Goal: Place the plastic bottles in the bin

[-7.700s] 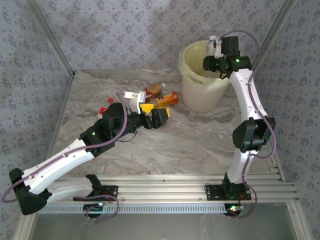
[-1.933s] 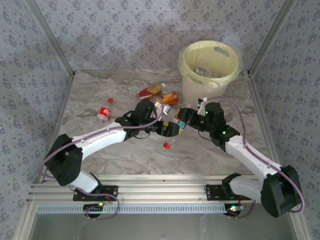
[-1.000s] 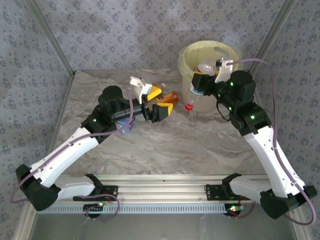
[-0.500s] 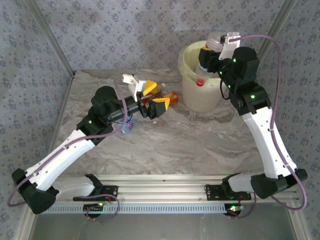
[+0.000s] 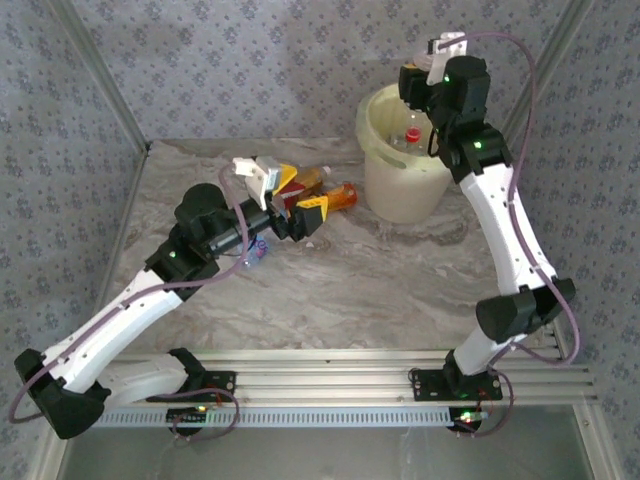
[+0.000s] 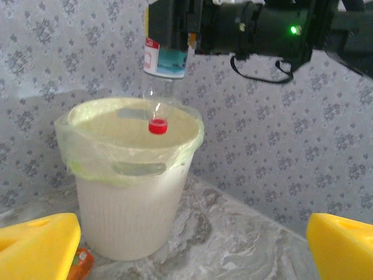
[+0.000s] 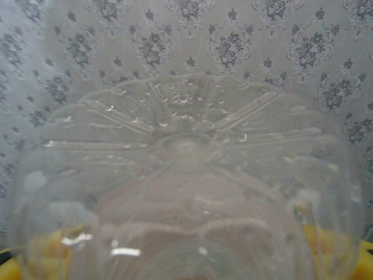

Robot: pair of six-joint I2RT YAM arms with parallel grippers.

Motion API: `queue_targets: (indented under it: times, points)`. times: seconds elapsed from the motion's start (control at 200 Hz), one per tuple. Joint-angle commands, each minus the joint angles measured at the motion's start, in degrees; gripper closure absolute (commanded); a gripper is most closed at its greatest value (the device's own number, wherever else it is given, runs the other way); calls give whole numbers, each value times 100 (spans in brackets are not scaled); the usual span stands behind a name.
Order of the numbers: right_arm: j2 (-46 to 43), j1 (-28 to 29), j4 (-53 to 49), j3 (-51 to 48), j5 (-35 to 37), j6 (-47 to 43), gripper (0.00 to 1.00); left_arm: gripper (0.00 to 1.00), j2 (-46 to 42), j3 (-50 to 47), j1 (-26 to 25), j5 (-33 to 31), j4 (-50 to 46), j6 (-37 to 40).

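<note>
My right gripper (image 5: 416, 92) is raised over the bin (image 5: 400, 195), a pale yellow bucket at the back right, and is shut on a clear plastic bottle (image 5: 411, 133). That bottle (image 6: 165, 58) hangs cap-down, its red cap just above the bin's (image 6: 125, 204) opening. Its ribbed clear base (image 7: 186, 146) sits right before the right wrist camera. My left gripper (image 5: 300, 192) hovers open and empty above the table, left of the bin, with yellow fingers (image 6: 35, 248) wide apart. Two orange bottles (image 5: 335, 196) lie just beyond it.
A small clear bottle (image 5: 256, 250) lies partly under the left forearm. Patterned walls with metal posts enclose the marble-look table (image 5: 400, 280). A metal rail runs along the near edge by the arm bases.
The right arm has lifted the bottle higher and further back, so it now hangs over the bin's opening. The left gripper has drifted slightly left and stays open.
</note>
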Motion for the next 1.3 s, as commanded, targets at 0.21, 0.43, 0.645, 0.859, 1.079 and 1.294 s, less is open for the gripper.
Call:
queue_targets:
  times: [0.21,0.43,0.645,0.859,1.079,1.294]
  points:
    - [1137,-259,-1293,1103,600,-536,36,0,-539,-136,0,-400,-813,420]
    - [1583,-293,-1431,1166,1481,-1286,36,0,-764,-320,5,-621,-1242,380]
    - [1963,-276,-1430,1255,1838,-1740,35,0,-765,-484,3,-720,-1195,238]
    - [2009,-243,-1763,1407,1476,-1569,16,0,-672,-458,6,-711,-1164,190]
    - [1698,-145,-2034,1479,1002,-1211,8,0,-560,-396,3,-599,-1081,162]
    - [1069,-131,-2164,1081,325,-666,7,0,-552,-440,5,-545,-1099,208]
